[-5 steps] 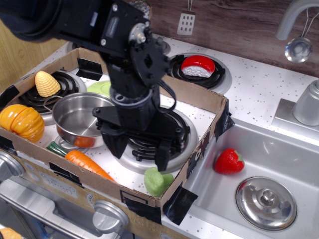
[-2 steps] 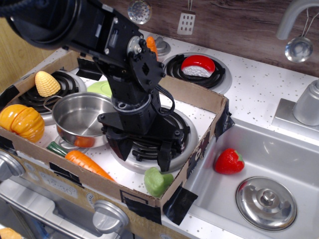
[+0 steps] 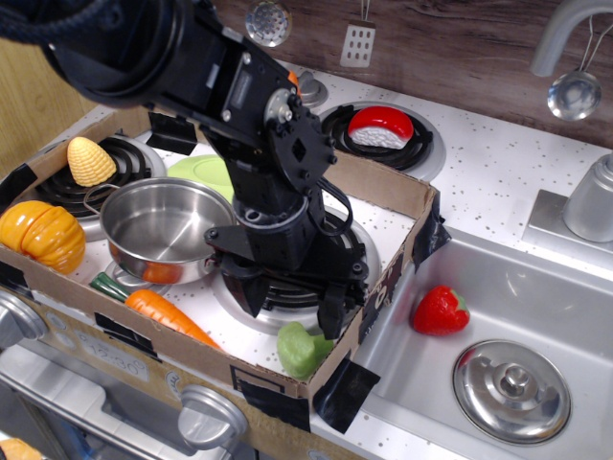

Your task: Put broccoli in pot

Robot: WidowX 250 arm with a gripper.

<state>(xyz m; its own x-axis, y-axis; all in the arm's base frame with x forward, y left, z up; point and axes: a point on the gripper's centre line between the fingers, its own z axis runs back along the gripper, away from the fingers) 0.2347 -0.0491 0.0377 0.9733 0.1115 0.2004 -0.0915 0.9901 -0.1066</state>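
The pale green broccoli [image 3: 300,349] lies in the front right corner of the cardboard box [image 3: 388,189], on the white stove top. The shiny steel pot [image 3: 161,230] stands to the left in the box, with nothing green in it. My black gripper [image 3: 292,305] hangs open over the front burner, its jaws spread wide, just above and behind the broccoli. Its right finger [image 3: 332,312] is close to the broccoli's top right; I cannot tell whether it touches. Nothing is held.
In the box: an orange carrot [image 3: 168,314] at the front, an orange pumpkin [image 3: 41,236] and yellow corn [image 3: 90,161] at the left, a light-green plate [image 3: 206,172] behind the pot. A red strawberry [image 3: 441,310] and a steel lid [image 3: 510,390] lie in the sink.
My gripper has moved to the right and a little down, toward the broccoli. It stays open. The broccoli and pot have not moved.
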